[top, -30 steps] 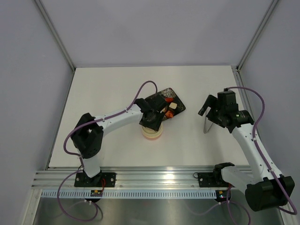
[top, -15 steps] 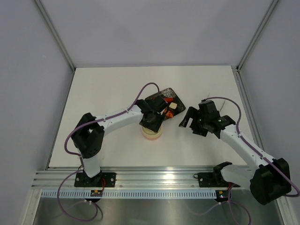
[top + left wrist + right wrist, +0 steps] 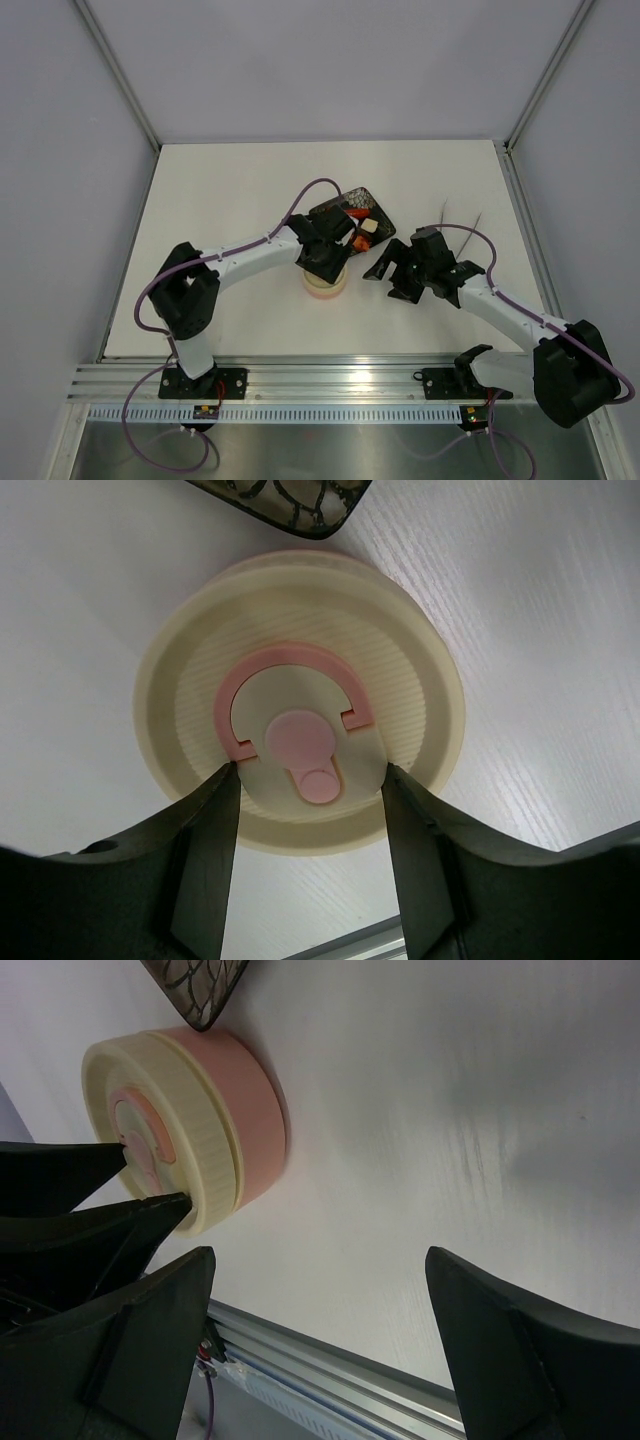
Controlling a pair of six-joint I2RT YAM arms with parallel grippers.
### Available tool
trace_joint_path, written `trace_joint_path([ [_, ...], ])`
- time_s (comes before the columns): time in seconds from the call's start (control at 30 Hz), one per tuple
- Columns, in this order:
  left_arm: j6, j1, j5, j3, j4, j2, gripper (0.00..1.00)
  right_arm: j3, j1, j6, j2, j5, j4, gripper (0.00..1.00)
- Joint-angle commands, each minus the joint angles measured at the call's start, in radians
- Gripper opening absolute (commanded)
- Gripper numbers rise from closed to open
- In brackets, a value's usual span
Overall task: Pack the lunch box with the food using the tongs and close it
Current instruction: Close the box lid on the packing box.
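The white wood-grain counter [image 3: 230, 190] carries a round pink lunch box [image 3: 325, 288] capped with its cream ribbed lid [image 3: 300, 610], just beside a black patterned square tray [image 3: 388, 226], with thin silvery metal tongs [image 3: 445, 212] lying apart to the right.

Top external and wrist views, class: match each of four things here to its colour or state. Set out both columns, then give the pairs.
Things:
1 lid
2 tray
3 right gripper
4 left gripper

States:
A black, holding food pieces
B jaws wide, nothing between them
C cream with a pink centre
D closed on the lid's centre

Pairs: 1-C, 2-A, 3-B, 4-D
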Motion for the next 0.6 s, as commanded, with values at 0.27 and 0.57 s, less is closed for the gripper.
trace_joint_path([
  [0.27,0.059,-0.005,0.063,-0.04,-0.025,-0.012,0.0,0.037,0.012,0.006,-0.026,-0.001,0.014,0.93],
  [0.57,0.05,-0.004,0.08,0.005,-0.059,-0.04,0.65,0.12,0.012,-0.049,-0.031,0.074,-0.106,0.94],
])
